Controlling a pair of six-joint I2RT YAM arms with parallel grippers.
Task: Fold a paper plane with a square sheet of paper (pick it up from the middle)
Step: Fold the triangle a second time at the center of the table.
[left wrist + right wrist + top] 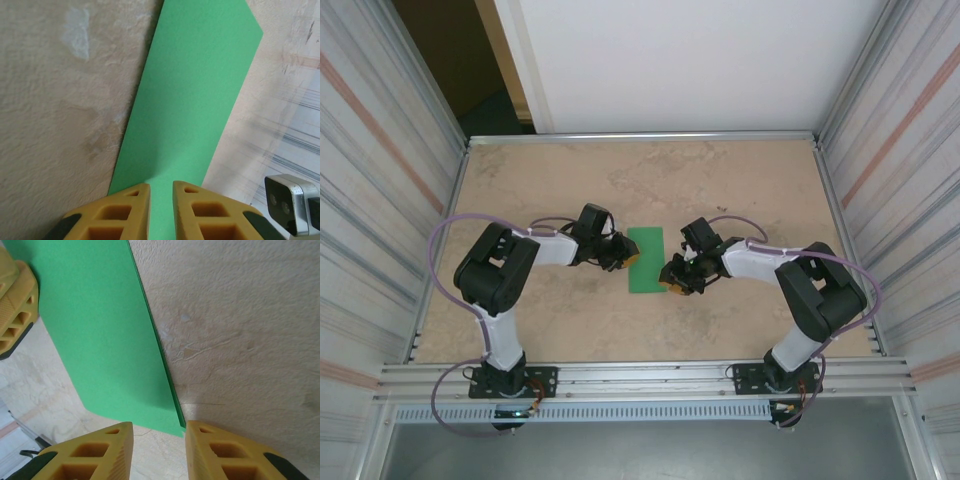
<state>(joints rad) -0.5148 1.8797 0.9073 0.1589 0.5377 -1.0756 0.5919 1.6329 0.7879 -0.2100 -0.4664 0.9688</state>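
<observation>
Green, matt, unmarked: the square sheet of paper lies flat on the table as a narrow oblong, betw. the two sets of jaws. Right-wrist view: long edge shows a second layer, i.e. folded double. Table surface beige, mottled, stone-like.

Left gripper: yellow lattice-moulded jaws nearly together, thin slit only. Sheet runs ahead of them and under the tips; near end hidden, contact w/ paper can't be told.

Right gripper: jaws part open, holding nothing; sheet's corner just ahead of the gap.
</observation>
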